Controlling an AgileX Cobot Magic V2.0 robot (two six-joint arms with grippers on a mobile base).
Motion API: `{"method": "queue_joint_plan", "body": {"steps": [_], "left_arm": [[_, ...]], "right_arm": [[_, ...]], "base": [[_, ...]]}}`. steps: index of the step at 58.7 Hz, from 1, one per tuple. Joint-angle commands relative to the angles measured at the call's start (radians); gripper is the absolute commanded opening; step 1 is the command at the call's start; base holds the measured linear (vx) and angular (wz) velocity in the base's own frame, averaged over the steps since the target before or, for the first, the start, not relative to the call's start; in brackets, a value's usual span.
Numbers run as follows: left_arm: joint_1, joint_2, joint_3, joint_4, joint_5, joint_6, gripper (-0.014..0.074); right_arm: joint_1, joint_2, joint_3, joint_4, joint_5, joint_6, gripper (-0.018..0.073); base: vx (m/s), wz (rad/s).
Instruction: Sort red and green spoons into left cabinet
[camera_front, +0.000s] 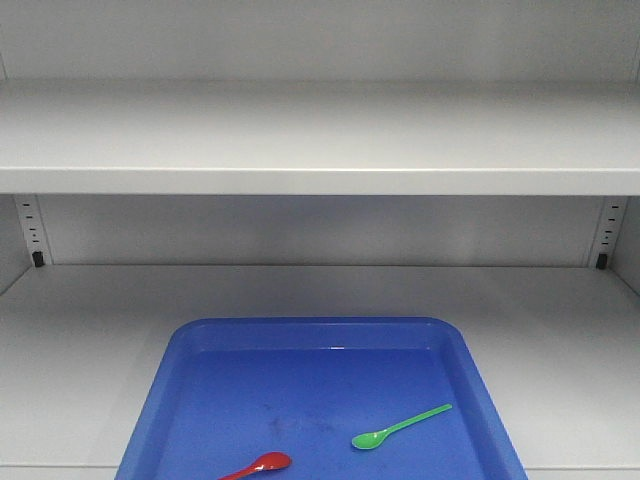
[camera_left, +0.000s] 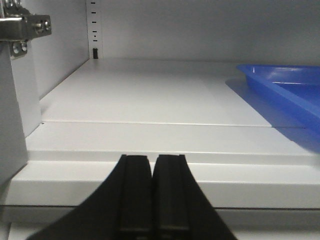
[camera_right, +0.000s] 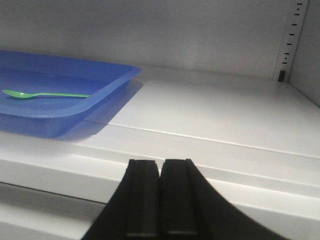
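- A blue tray (camera_front: 470, 370) sits on the lower shelf (camera_front: 80, 340) of the grey cabinet (camera_front: 320, 140), its near edge running out of the front view at the bottom.
- The tray holds both spoons and nothing else that shows.
- The green spoon (camera_front: 398, 427) lies flat in the right part of the tray, bowl toward the near left, handle angled up to the far right; the right wrist view also shows it lying on the tray floor (camera_right: 45, 94).
- The red spoon (camera_front: 260, 465) lies at the tray's near edge, left of the green one and apart from it; only its bowl and a stub of handle are in frame.
- The shelf above the tray shows nothing on it.
- The left tool (camera_left: 151, 200) hangs before the shelf's front edge, left of the tray, jaws pressed together with nothing between them.
- The right tool (camera_right: 161, 200) sits likewise in front of the shelf, right of the tray, jaws closed and holding nothing.
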Motion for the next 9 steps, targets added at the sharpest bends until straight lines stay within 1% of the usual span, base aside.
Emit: {"method": "queue_joint_plan", "body": {"steps": [1, 9], "left_arm": [[0.001, -0.021, -0.002, -0.002, -0.079, -0.008, 0.0], [0.001, -0.021, -0.002, -0.002, -0.079, -0.008, 0.0]], "right_arm": [[-0.007, -0.014, 0.011, -0.003, -0.08, 0.001, -0.0004], [-0.007, -0.014, 0.011, -0.003, -0.08, 0.001, -0.0004]], "base": [[0.0, 0.0], [0.0, 0.0]]}}
